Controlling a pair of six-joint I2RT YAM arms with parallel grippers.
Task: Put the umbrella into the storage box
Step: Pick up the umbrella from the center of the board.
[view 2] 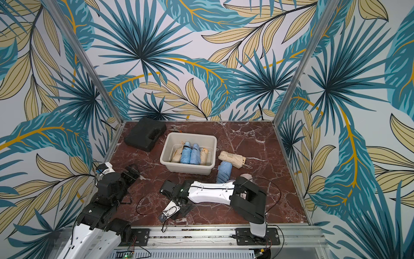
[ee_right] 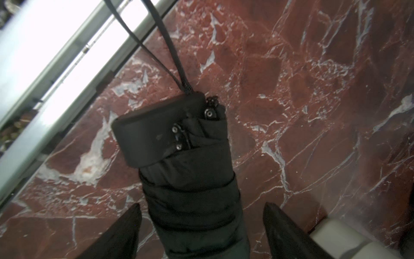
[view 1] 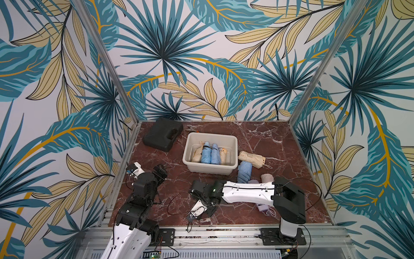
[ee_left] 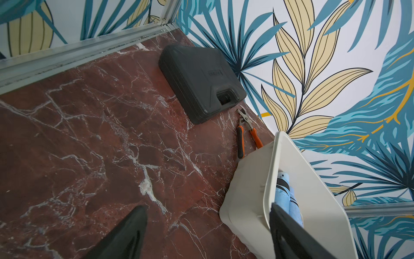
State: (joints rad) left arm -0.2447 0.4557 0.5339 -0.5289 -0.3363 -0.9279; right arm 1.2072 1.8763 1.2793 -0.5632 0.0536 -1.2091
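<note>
Black folded umbrella [ee_right: 190,179] lies flat on the table, lower centre of the right wrist view. Its cord loop [ee_right: 156,38] trails toward the upper left of that frame. I cannot pick it out in the top views and judge it hidden under the right arm. Right gripper [ee_right: 201,204] straddles it with the jaws wide, a gap showing on each side, so nothing is gripped yet. Left gripper [ee_left: 208,206] is also wide open and empty, hovering over bare table beside the storage box [view 1: 208,170]. The box sits centre of the top views, with two blue and some beige umbrellas already in it. Handling, as a judgement: light, with soft slick fabric over a stiff rib core, so it is likely to squash a little and could slide. The handle [ee_right: 152,134] looks hard and smooth. Best hold is across the body at the wrap band, not the handle or loop, since the loop could snag on the box rim. The table [view 1: 268,139] is a glossy red marble pattern, flat, probably low friction. The room is crowded. A beige umbrella [view 1: 252,159] and a blue umbrella [view 1: 244,171] lie right of the box. A black case [view 1: 162,134] and pliers [ee_left: 244,132] lie upper left of it.
</note>
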